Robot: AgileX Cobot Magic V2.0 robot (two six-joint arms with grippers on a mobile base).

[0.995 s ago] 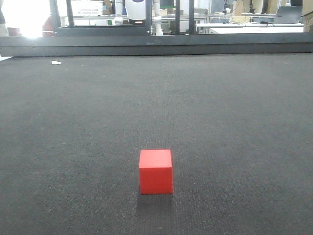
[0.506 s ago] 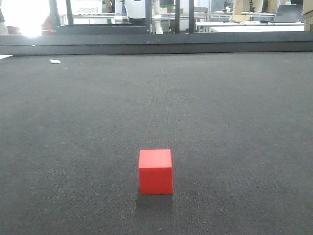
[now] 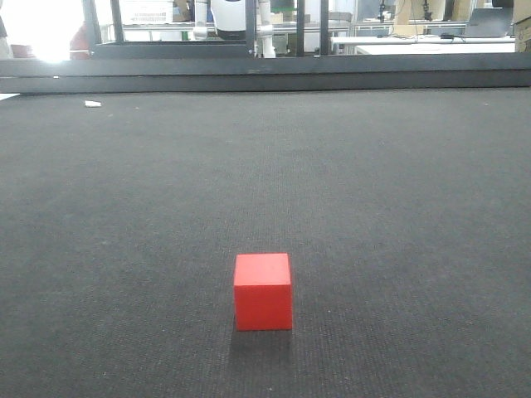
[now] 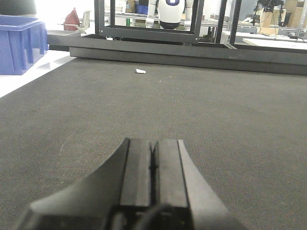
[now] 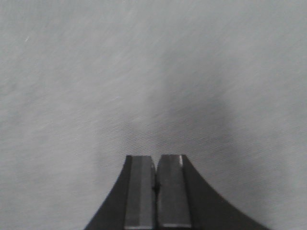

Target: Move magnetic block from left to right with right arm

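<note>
Sitting flat on the dark mat [image 3: 373, 207], the block [image 3: 263, 292] lies low and near the middle of the front view, with no arm touching it or near it, so the pick-up looks not yet begun. The right gripper [image 5: 156, 165] has its fingers pressed together with nothing between them. Its camera shows only bare grey weave, so the block is outside that view. This reads as an idle pose, and the fingers would have to spread before they could take the cube. The left gripper [image 4: 153, 148] is likewise clamped together on nothing. It is held low and points along the mat toward a white scrap [image 4: 140, 71] far off (sensibly out of the way, since the job belongs to the other arm). The block is a small plain red cube with matte faces and sharp edges. One face is turned squarely to the front camera, the top is a shade lighter than the front, and a soft shadow pools at its base.
</note>
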